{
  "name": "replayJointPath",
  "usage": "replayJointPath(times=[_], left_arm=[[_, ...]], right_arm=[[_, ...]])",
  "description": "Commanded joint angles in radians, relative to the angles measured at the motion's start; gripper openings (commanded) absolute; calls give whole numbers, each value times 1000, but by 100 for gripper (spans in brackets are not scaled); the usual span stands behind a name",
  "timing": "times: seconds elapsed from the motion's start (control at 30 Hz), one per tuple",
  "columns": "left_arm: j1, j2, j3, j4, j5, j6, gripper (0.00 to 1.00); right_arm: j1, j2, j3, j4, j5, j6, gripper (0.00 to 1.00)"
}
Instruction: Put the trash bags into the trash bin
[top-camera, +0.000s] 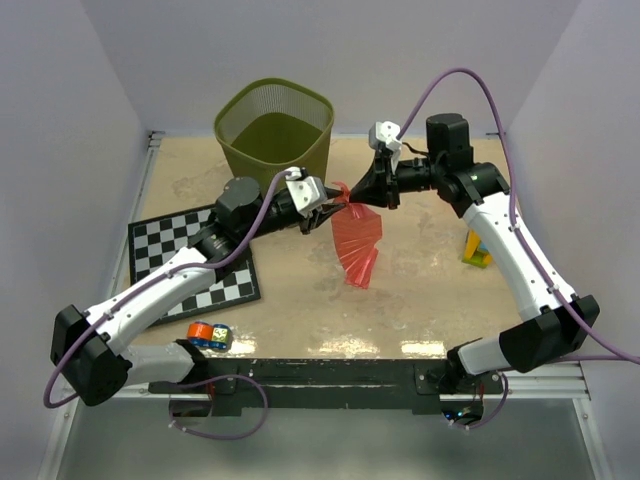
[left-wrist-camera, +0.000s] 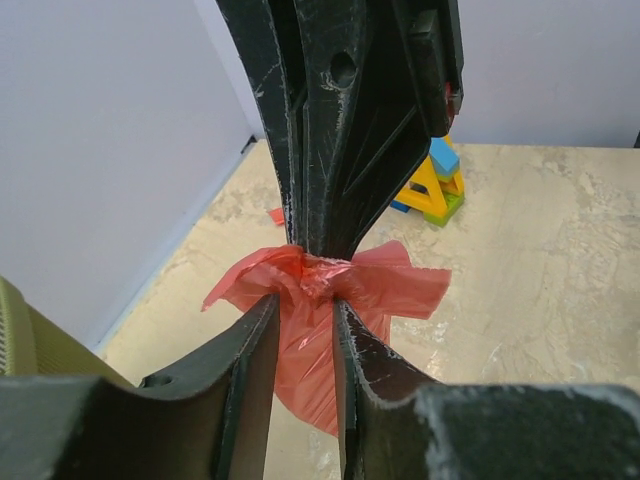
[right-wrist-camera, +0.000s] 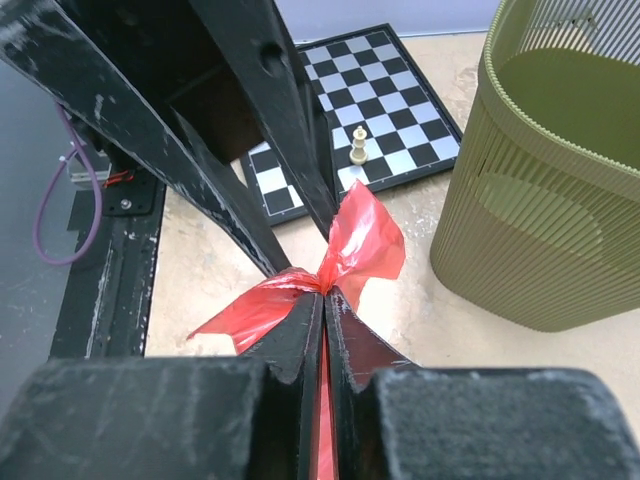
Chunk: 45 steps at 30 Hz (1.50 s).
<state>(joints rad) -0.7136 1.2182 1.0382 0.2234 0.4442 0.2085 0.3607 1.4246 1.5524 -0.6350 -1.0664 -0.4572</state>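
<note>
The red-pink trash bag (top-camera: 357, 240) hangs in the air over the table's middle, bunched at its top. My right gripper (top-camera: 352, 197) is shut on that bunched top, shown clearly in the right wrist view (right-wrist-camera: 324, 295), with film (right-wrist-camera: 365, 235) flaring out beyond the tips. My left gripper (top-camera: 335, 207) meets it from the left. Its jaws stand apart either side of the film (left-wrist-camera: 400, 290) just below the pinch (left-wrist-camera: 305, 310). The olive-green mesh trash bin (top-camera: 245, 150) stands upright behind the left gripper, close to the bag (right-wrist-camera: 530, 220). A small red strip (left-wrist-camera: 276, 215) lies on the table by the far wall.
A checkered chessboard (top-camera: 190, 255) lies at the left under my left arm, with one pale chess piece (right-wrist-camera: 358, 145) on it. Yellow, blue and green toy blocks (top-camera: 477, 250) stand at the right. A small colourful object (top-camera: 208, 335) sits near the front edge.
</note>
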Motion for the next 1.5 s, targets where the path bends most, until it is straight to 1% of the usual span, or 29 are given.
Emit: replayJointPath(times=[0.0, 0.2, 0.23, 0.33, 0.37, 0.43, 0.5, 0.63, 1.03, 1.27, 1.37, 1.4, 1.47], left_arm=[[5, 20, 60, 62, 57, -40, 33], [5, 29, 69, 67, 60, -46, 34], [5, 29, 72, 65, 65, -43, 32], [5, 30, 80, 60, 79, -34, 14], [3, 27, 82, 57, 80, -31, 10], [5, 26, 83, 44, 73, -23, 4], [3, 11, 77, 30, 41, -11, 0], [11, -26, 48, 8, -22, 14, 0], [22, -89, -9, -15, -44, 38, 0], [25, -97, -27, -13, -25, 46, 0], [23, -82, -21, -18, 7, 55, 0], [23, -75, -21, -13, 14, 54, 2], [25, -62, -9, 2, 27, 49, 17]], right_arm=[[9, -33, 32, -12, -33, -32, 6], [52, -29, 44, -55, -14, -95, 7], [60, -30, 46, -57, -7, -103, 7], [63, -24, 49, -58, -7, -104, 6], [63, -24, 51, -58, -6, -106, 5], [63, -23, 54, -64, 2, -104, 1], [61, -23, 60, -71, 19, -109, 0], [52, -30, 52, -84, 29, -115, 0], [37, -36, 18, -75, 95, -98, 0], [34, -39, 21, -74, 73, -98, 0], [34, -38, 31, -75, 45, -106, 0], [35, -36, 34, -81, 42, -118, 1], [49, -30, 41, -103, 46, -147, 3]])
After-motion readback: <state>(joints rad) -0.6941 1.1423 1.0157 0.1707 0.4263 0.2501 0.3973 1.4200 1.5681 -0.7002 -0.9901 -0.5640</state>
